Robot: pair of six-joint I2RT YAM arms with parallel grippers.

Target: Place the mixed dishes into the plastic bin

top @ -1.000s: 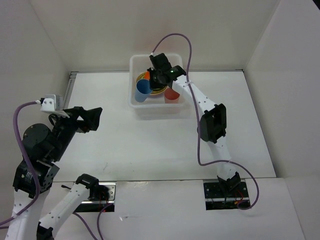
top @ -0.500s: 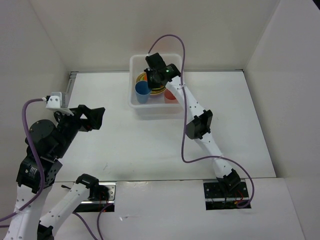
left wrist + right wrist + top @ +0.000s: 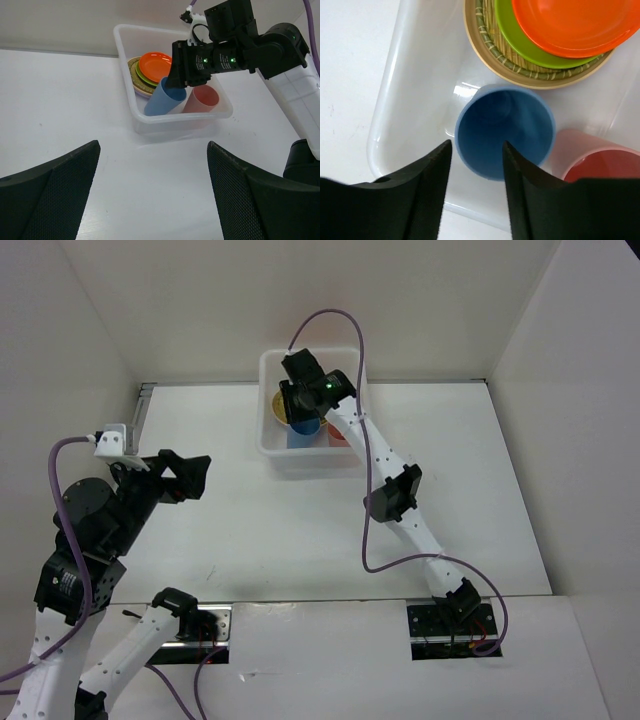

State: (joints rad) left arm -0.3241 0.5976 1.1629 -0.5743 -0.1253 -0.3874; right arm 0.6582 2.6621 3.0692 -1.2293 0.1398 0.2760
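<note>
The plastic bin (image 3: 266,412) stands at the table's far middle. Inside it an orange plate (image 3: 570,25) lies on a lime green plate (image 3: 520,42), which rests on a woven bamboo plate (image 3: 490,50). A blue cup (image 3: 505,130) and a pink cup (image 3: 600,160) lean side by side in the near half of the bin (image 3: 125,65). My right gripper (image 3: 476,145) hangs open just above the blue cup's left rim, with nothing between its fingers. My left gripper (image 3: 152,147) stands wide open and empty over bare table, well short of the bin.
The right arm (image 3: 390,490) stretches from the near edge diagonally across the table to the bin. White walls close in the table at the back and on both sides. The left arm (image 3: 90,520) is folded at the near left.
My right gripper has moved left inside the bin and its jaws have gone from shut to apart above the blue cup. The left arm has hardly shifted.
</note>
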